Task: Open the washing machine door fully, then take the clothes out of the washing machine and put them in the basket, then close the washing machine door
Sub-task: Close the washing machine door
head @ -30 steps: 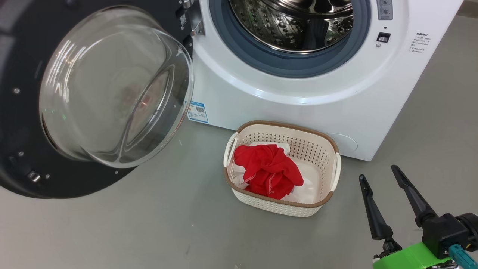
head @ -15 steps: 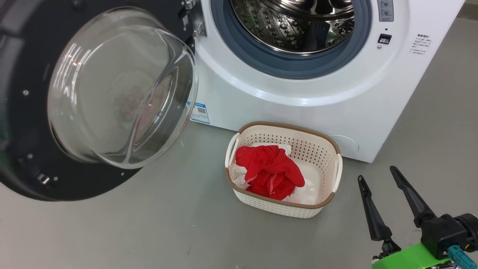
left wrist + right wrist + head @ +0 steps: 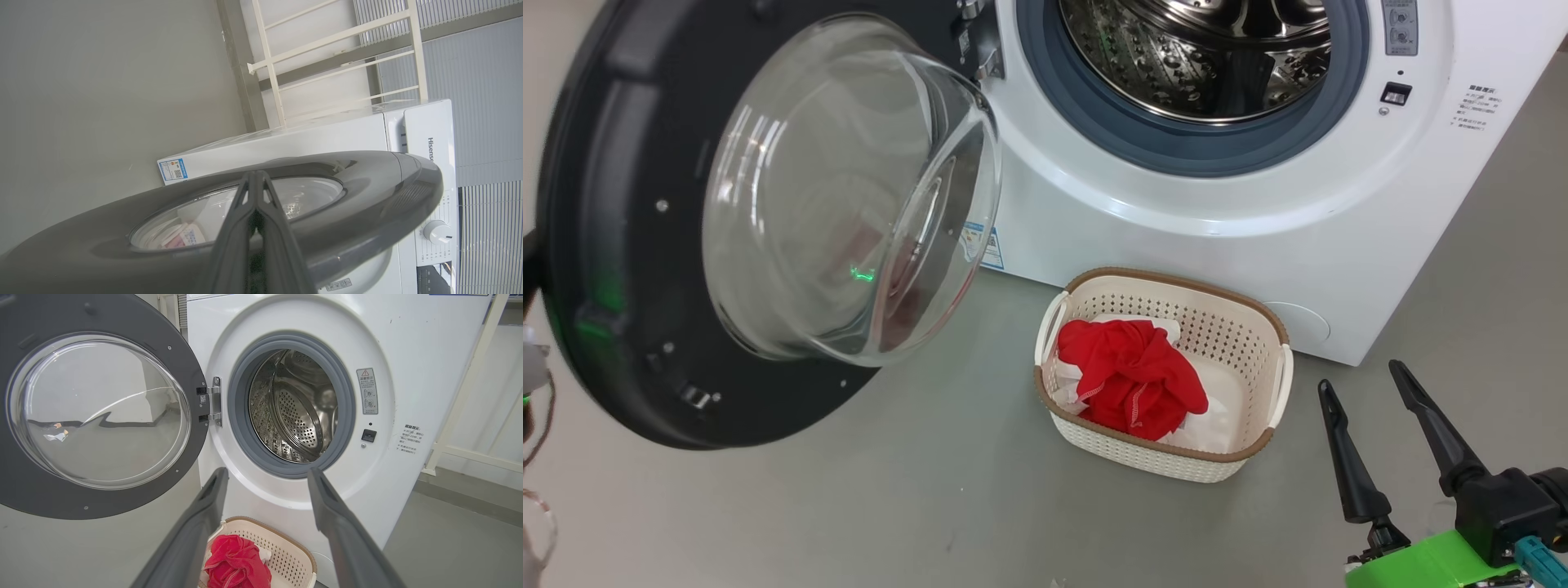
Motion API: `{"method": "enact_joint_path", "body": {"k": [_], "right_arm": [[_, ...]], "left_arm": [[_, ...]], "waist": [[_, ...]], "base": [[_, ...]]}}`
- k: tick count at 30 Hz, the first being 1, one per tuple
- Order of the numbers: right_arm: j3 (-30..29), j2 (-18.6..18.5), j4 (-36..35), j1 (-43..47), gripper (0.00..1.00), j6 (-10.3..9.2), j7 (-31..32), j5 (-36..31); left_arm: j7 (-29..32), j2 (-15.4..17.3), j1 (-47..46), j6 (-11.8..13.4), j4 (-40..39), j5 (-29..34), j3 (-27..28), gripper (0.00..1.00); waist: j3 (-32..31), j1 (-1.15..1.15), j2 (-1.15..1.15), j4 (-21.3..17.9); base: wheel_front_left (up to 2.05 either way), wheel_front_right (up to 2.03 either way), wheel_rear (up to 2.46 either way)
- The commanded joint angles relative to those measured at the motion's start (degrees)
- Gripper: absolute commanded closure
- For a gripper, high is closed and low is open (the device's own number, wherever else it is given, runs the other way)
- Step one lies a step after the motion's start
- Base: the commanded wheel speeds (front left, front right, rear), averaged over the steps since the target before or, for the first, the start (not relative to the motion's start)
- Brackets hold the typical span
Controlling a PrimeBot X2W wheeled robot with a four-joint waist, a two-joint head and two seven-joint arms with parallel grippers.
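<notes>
The left gripper [image 3: 254, 179], jaws pressed together, is beside the washing machine door [image 3: 367, 192], probably to push it; right gripper [image 3: 1362, 380] idle, jaws spread.

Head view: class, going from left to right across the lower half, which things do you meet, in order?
door → basket → right gripper

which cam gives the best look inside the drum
The right wrist view: it looks straight into the drum, perforated steel walls and back in sight. The head view catches it from above, cut off by the top edge. In the left wrist view the washing machine door stands in front of it.
</notes>
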Motion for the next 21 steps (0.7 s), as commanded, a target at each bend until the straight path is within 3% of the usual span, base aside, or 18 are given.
{"method": "enact_joint_path", "body": {"k": [1, 8, 21], "right_arm": [[1.3, -0.8, -1.3, -1.9, 0.0, 0.02, -0.6, 0.7], [1.2, -0.8, -0.9, -2.0, 0.0, 0.02, -1.1, 1.3], [0.5, -0.8, 0.1, -2.4, 0.0, 0.02, -2.2, 2.0]], "left_arm": [[1.5, 1.1, 0.5, -0.7, -2.2, -0.5, -0.2, 1.0], [4.2, -2.6, 2.7, 0.0, -8.8, -2.8, 0.1, 1.0], [10.3, -9.6, 12.3, 5.9, -27.9, -6.1, -0.4, 1.0]], "waist": [[-0.1, 0.0, 0.0, 0.1], [0.1, 0.0, 0.0, 0.3], [0.3, 0.0, 0.0, 0.1]], "base": [[0.0, 0.0, 0.0], [0.0, 0.0, 0.0], [0.0, 0.0, 0.0]]}}
